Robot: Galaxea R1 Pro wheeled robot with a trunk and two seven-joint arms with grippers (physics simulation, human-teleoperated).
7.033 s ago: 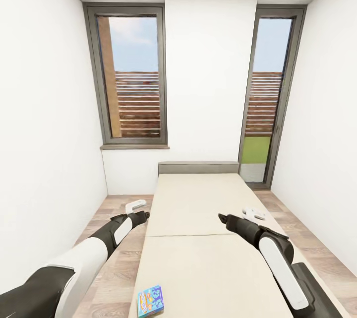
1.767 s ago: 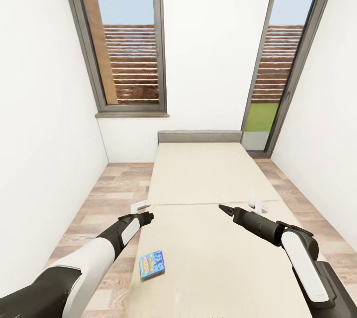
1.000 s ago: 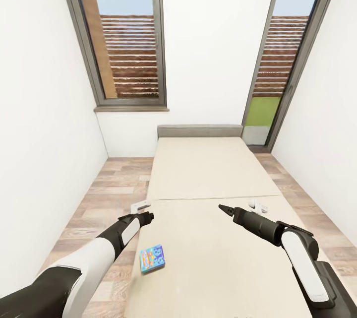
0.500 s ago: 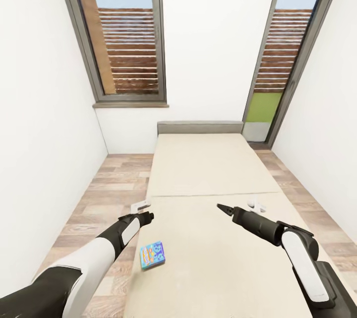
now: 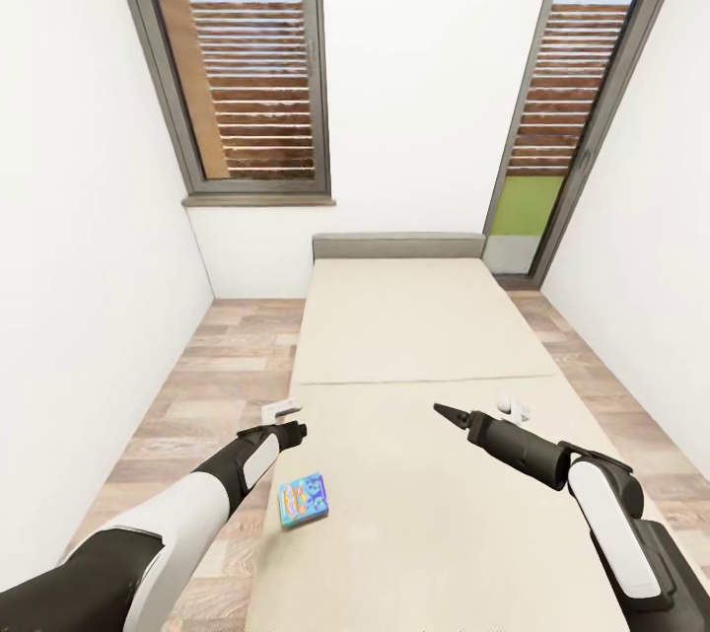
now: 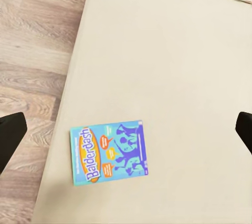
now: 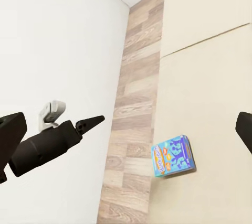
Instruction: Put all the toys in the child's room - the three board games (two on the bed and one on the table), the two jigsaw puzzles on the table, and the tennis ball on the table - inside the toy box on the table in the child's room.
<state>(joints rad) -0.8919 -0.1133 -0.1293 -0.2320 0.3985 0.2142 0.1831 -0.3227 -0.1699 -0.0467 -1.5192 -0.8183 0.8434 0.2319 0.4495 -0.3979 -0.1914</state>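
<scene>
Left tool (image 5: pixel 292 431) spread wide over the bed (image 5: pixel 414 336) edge; drop it squarely onto the blue board game (image 6: pixel 108 151), then pinch its sides

You are in a home bedroom: a low beige-mattressed bed with a grey headboard (image 5: pixel 398 245) fills a narrow white-walled room, with wood-plank flooring (image 5: pixel 217 366), two tall grey-framed windows (image 5: pixel 247 70), and a blue printed game box (image 5: pixel 303 499) on the mattress.
</scene>
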